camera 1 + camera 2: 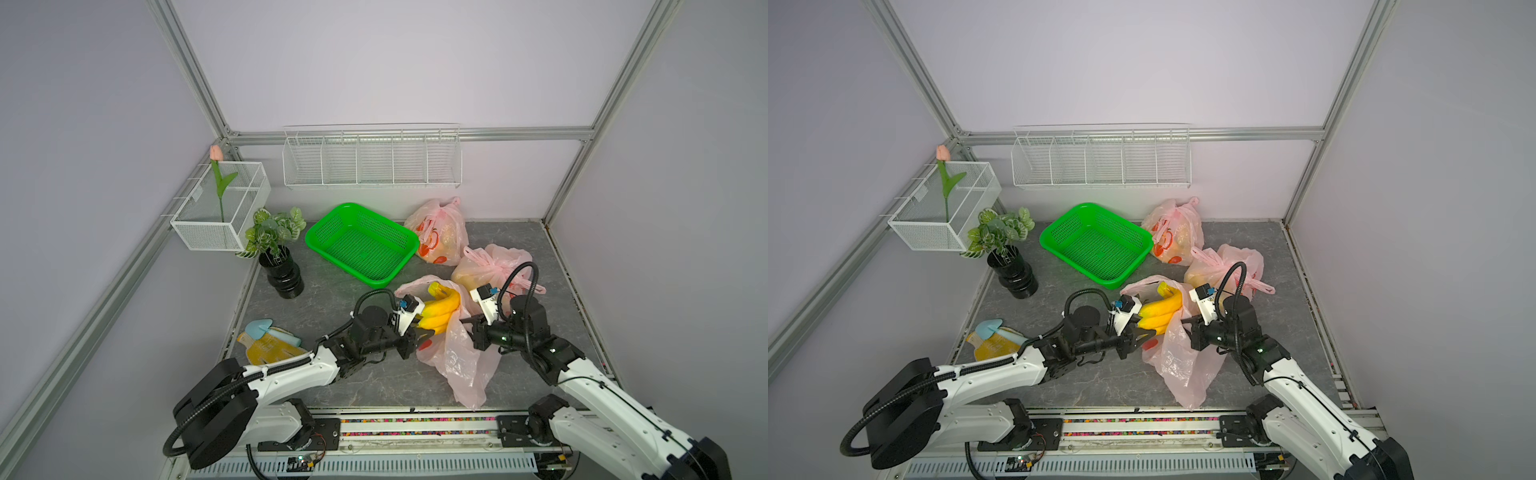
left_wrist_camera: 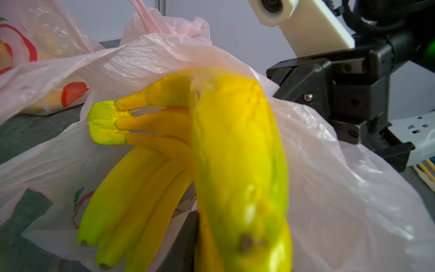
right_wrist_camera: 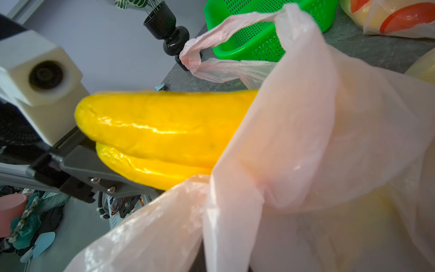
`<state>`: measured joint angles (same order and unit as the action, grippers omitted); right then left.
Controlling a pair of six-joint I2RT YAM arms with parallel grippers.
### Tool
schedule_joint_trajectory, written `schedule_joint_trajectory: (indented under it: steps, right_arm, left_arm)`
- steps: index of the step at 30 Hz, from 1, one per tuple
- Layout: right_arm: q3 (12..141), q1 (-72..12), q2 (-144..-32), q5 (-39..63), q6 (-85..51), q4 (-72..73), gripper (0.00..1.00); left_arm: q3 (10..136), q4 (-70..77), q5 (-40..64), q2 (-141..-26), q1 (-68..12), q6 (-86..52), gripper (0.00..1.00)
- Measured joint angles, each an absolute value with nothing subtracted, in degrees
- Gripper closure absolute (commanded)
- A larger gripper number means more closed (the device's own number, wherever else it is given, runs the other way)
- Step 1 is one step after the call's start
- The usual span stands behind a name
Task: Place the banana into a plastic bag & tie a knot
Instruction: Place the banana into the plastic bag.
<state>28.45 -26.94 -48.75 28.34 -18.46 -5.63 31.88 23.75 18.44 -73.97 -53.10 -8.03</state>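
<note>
Banana bunch (image 1: 441, 309) gripped by left end effector (image 1: 419, 332), right end effector (image 1: 467, 322) pinching bag (image 1: 461, 361) rim

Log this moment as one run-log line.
phase: insertion | left claw: shut on yellow banana bunch | right claw: shut on translucent pink plastic bag rim | bunch: partly inside bag | knot: none

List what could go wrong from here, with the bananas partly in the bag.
1. The bananas are only partly inside the bag; their tips are outside, held by the left gripper. Released now, they may slide out.
2. The right gripper pinches just one edge of the thin film. It could slip, and the mouth could collapse.
3. The left fingers sit close to the bag's rim and might snag it when pulling away.
</note>
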Motion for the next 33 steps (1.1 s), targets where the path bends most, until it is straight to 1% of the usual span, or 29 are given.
schedule_joint_trajectory:
  steps: [7,12,14,19,25,29,33]
  right_arm:
    - [28.4,-25.9,-47.7,28.3,-18.5,-5.5,0.93]
    - [28.4,-25.1,-46.7,27.9,-18.5,-5.5,0.93]
    - [28.4,-24.7,-46.2,27.7,-18.5,-5.5,0.93]
    - [28.4,-24.0,-46.1,27.7,-19.2,-5.3,0.93]
    - [28.4,-23.7,-45.8,26.3,-19.5,-5.3,0.93]
    - [27.7,-23.1,-44.3,23.9,-19.5,-5.2,0.93]
    - [26.7,-23.0,-43.5,22.4,-19.5,-5.2,0.93]
  left_arm:
    - [38.3,22.3,18.6,-81.4,-51.5,-7.0,0.82]
    - [43.3,17.7,20.7,-85.7,-50.7,-3.8,0.77]
    - [44.8,16.5,20.5,-86.7,-51.8,-2.0,0.74]
    - [48.3,12.9,18.8,-89.1,-55.4,1.3,0.7]
    - [52.5,5.2,17.6,-90.6,-56.4,3.4,0.57]
    - [49.9,-2.9,17.8,-89.7,-57.9,3.4,0.45]
    - [46.2,-7.9,17.5,-85.9,-58.2,2.8,0.4]
